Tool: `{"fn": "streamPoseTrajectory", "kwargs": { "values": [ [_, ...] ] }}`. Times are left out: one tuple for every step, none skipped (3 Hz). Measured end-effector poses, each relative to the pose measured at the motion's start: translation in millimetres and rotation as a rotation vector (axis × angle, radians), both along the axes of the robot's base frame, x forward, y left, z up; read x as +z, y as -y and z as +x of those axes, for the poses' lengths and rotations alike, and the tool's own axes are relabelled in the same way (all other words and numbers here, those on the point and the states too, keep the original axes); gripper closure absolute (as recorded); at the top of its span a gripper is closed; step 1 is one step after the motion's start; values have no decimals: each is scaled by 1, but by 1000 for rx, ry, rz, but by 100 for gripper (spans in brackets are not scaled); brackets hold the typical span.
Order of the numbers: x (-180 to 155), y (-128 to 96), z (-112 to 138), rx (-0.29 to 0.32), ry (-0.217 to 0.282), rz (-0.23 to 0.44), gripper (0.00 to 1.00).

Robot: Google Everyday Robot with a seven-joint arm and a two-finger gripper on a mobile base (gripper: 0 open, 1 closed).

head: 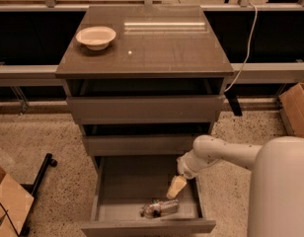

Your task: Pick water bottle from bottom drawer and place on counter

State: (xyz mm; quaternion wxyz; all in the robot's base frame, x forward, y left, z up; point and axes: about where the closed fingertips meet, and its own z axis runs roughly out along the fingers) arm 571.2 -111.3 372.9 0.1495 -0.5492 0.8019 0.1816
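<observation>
**Bottle sits just near-left of my gripper, lying sideways**

Biggest first: 1 cabinet w/ 1 counter (162, 48) on top, and 1 white bowl (95, 36) on its far-left corner. 3 drawers stacked under it. The bottom drawer (147, 227) is pulled way out.

My 1 arm (226, 154) comes in from the right. The gripper (175, 186) hangs inside that drawer over its right half, pointing down. Can't tell if it's spread or closed, tbh, but it's not on anything.

1 water bottle (159, 208) lies flat on the drawer floor by the near front wall, long axis running left-right. It's nearer and slightly left of the gripper, close but not touching. So imo the next move = drop down + shift near-left, then grab across the body.
</observation>
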Motion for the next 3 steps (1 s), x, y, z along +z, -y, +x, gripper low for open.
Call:
{"fn": "streamPoseTrajectory", "kwargs": {
  "values": [
    [-43,-9,8,-16,-33,-3,0],
    [-50,-10,6,-17,-42,0,0],
    [-66,-8,3,-47,-57,25,0]
  ]
}}
